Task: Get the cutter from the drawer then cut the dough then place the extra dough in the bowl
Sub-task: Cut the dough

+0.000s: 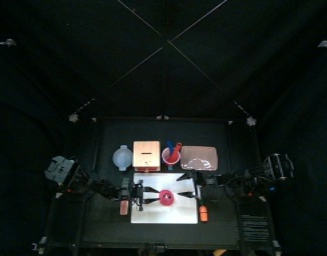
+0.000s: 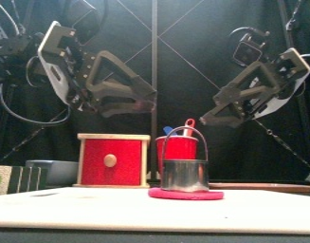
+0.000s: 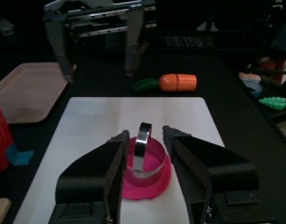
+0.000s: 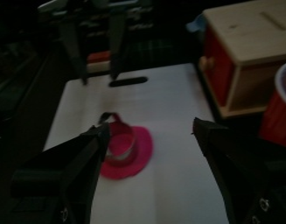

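Our left hand (image 3: 143, 138) hangs above the middle of the white cutting board (image 1: 152, 215), jaws parted and gripping nothing. In the front view it sits well above the things on the worktop (image 1: 99, 232). Its wrist view looks down between the jaws onto the cutter.

Just off the board's left edge we see a small orange toy (image 1: 123, 208) lying on the worktop. Behind the board, at the back left, stands the blue-grey bowl (image 1: 122, 155). Just to its right is the pale wooden box (image 2: 113, 159), its red drawer front facing the front. Next to the box stands the red cup (image 2: 179, 147), with a blue and a red handle showing above its rim.

At the centre of the board lies the flat pink dough (image 2: 187, 195). The round metal cutter (image 2: 185, 173) stands on it, with its wire handle upright. Neither hand touches the cutter.

Right of the cup, at the back, lies the flat pink tray (image 1: 203, 158). A toy carrot (image 3: 177, 81) lies at the board's right edge.

Our right hand (image 4: 153, 125) is raised on the right side of the dough. Its jaws are spread wide and hold nothing, and it faces the left hand across the board.
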Controlling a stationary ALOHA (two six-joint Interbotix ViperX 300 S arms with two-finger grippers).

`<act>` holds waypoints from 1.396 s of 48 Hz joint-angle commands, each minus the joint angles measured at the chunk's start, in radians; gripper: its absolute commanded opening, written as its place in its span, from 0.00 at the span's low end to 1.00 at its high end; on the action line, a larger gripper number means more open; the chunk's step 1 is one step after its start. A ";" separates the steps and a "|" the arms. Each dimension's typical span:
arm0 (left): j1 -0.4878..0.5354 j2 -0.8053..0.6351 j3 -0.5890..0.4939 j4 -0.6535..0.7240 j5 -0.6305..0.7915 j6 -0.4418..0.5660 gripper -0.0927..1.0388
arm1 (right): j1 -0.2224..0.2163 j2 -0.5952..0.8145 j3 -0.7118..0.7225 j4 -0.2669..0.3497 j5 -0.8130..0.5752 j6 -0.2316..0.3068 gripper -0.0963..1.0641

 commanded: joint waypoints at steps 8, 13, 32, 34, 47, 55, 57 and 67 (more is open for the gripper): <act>0.003 0.021 -0.031 0.000 -0.005 0.008 0.77 | 0.137 0.141 -0.078 0.133 -0.095 -0.009 0.98; 0.012 0.037 -0.026 0.002 0.011 0.009 0.77 | 0.144 0.173 -0.107 0.152 -0.104 -0.011 0.98; 0.067 0.051 -0.037 0.021 0.086 0.011 0.76 | 0.164 0.209 -0.181 0.253 0.009 -0.009 0.98; 0.075 0.051 -0.038 0.026 0.086 0.011 0.76 | 0.169 0.196 -0.181 0.259 0.028 -0.008 0.98; 0.081 0.066 -0.103 0.092 0.190 0.011 0.76 | 0.183 0.135 -0.179 0.258 0.098 -0.011 0.98; 0.101 0.091 -0.137 0.097 0.238 0.011 0.76 | 0.184 0.141 -0.193 0.261 0.149 -0.008 0.98; 0.101 0.091 -0.138 0.097 0.238 0.011 0.76 | 0.183 0.143 -0.196 0.264 0.166 -0.008 0.98; 0.101 0.086 -0.126 0.097 0.239 0.011 0.75 | 0.181 0.144 -0.216 0.270 0.204 -0.008 0.97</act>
